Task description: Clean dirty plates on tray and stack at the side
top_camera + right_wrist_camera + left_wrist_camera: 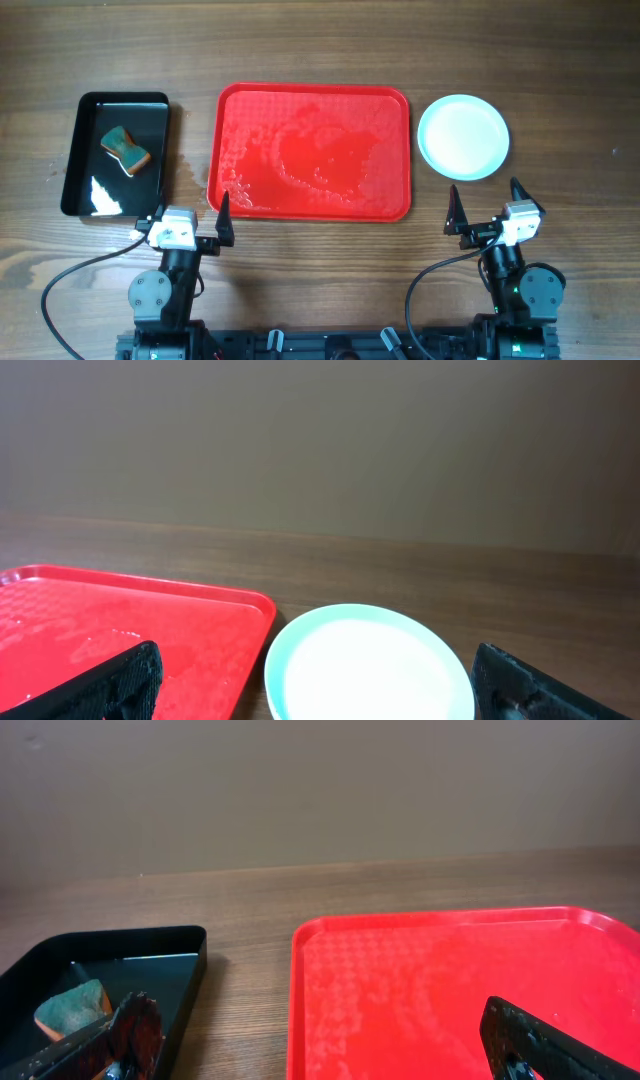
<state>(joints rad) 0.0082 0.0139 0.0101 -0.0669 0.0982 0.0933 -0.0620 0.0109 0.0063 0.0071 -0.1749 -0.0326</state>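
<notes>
Though wet, tray (310, 150) lengthwise left-right

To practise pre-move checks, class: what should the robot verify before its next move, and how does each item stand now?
1. No plates on the red tray: ok.
2. The plates sit beside it, on its right: ok.
3. All three stacked: cannot tell; only the top one shows.
4. The sponge lies in the black tray: ok.
5. The left gripper open and empty: ok.
6. The right gripper open and empty: ok.
</notes>
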